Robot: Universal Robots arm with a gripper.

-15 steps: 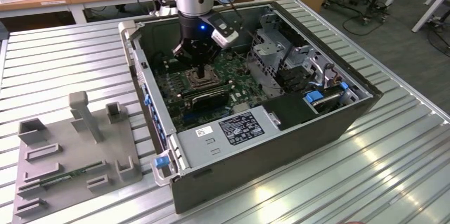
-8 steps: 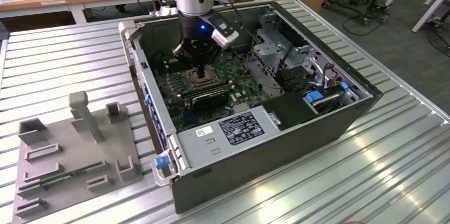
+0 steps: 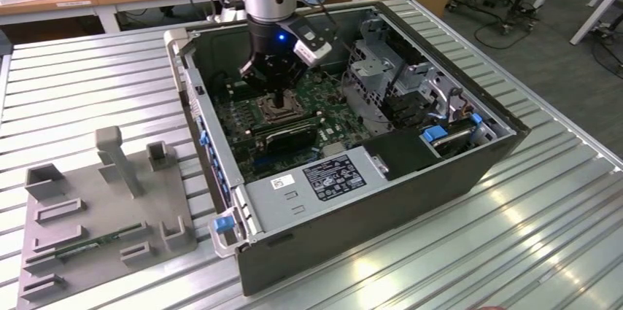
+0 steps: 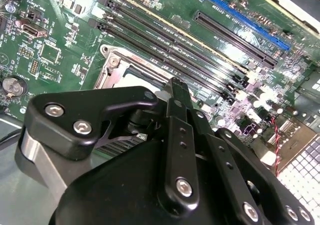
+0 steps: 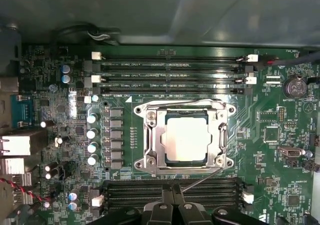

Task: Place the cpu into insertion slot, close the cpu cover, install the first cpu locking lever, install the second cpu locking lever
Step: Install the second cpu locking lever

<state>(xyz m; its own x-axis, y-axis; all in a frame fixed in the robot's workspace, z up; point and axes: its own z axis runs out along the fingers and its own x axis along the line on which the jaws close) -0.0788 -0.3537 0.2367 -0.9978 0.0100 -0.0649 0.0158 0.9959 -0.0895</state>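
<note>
In the first wrist view the cpu (image 5: 186, 140) lies flat in the insertion slot (image 5: 226, 161) on the green board. The cpu cover (image 5: 156, 140) is folded down around it, and the pale chip shows through its window. One wire locking lever (image 5: 180, 102) runs along one side of the socket. A second lever (image 5: 200, 180) sticks out at a slant from the opposite side toward my gripper (image 5: 172, 207). The gripper's fingers are shut together with nothing seen between them. In the exterior view the gripper (image 3: 282, 100) hangs just above the socket (image 3: 276, 111) inside the computer case.
Long black memory slots (image 5: 170, 69) flank the socket on both sides. The open case wall (image 3: 209, 142) and drive cages (image 3: 389, 84) hem the arm in. A grey fixture block (image 3: 107, 208) stands on the slatted table at the exterior view's left.
</note>
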